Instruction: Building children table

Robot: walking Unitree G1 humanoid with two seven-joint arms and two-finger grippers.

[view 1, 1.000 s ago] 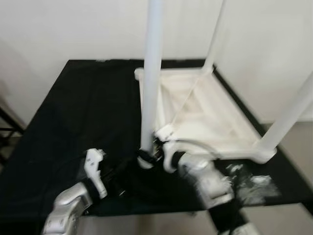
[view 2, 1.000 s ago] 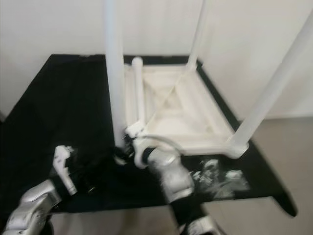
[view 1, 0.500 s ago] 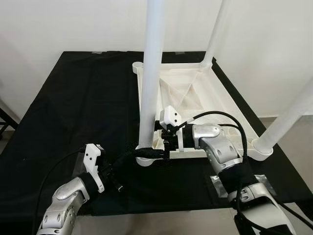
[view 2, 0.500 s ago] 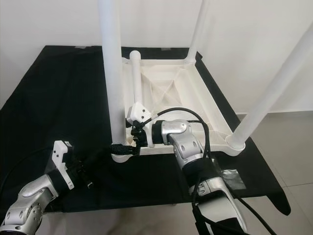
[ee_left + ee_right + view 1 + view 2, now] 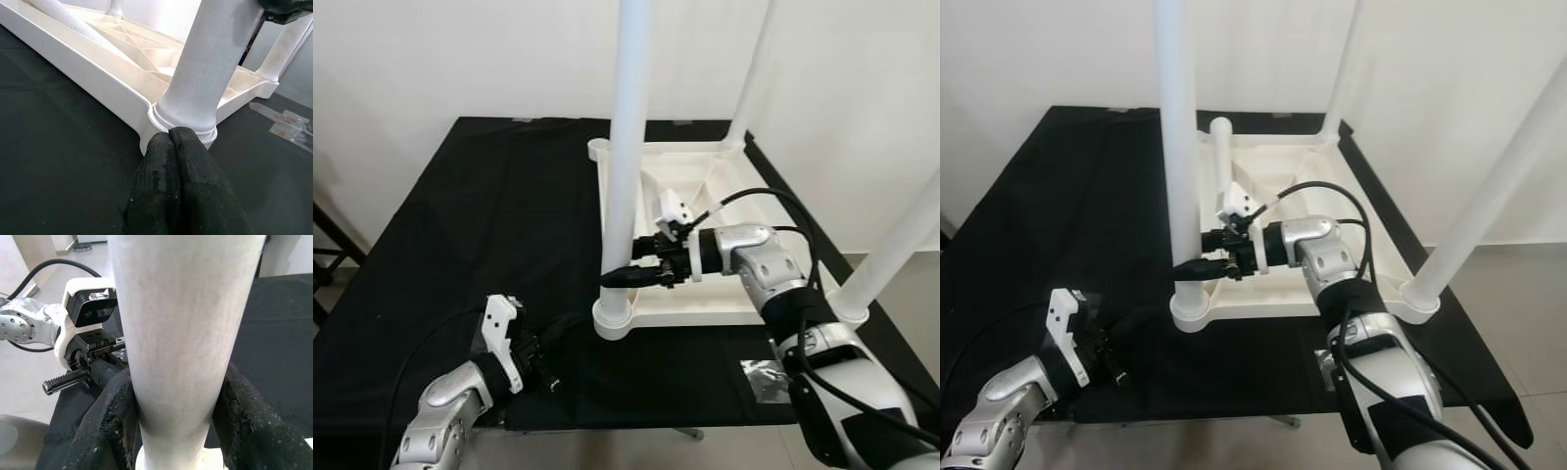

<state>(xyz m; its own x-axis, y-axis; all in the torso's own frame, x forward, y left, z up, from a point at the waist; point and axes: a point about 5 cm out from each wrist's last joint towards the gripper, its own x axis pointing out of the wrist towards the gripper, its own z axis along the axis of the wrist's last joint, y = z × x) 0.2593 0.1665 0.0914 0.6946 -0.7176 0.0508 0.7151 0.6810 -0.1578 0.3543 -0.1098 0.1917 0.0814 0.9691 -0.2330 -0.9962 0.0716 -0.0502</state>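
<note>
Higher up the near leg (image 5: 625,166) now, the right pincer (image 5: 625,276) clamps it. Left wrist view: left pincer (image 5: 180,161), 2 fingers together, is just short of the leg's socket on the upturned white tabletop (image 5: 724,294), atop the black table (image 5: 480,225).

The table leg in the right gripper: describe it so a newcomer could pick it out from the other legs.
On the black-covered table lies a white children's table upside down, legs pointing up. The leg stands in the near corner on the robot's left. It alone has the right gripper clamped around it just above its socket, with the left gripper near its base.
</note>
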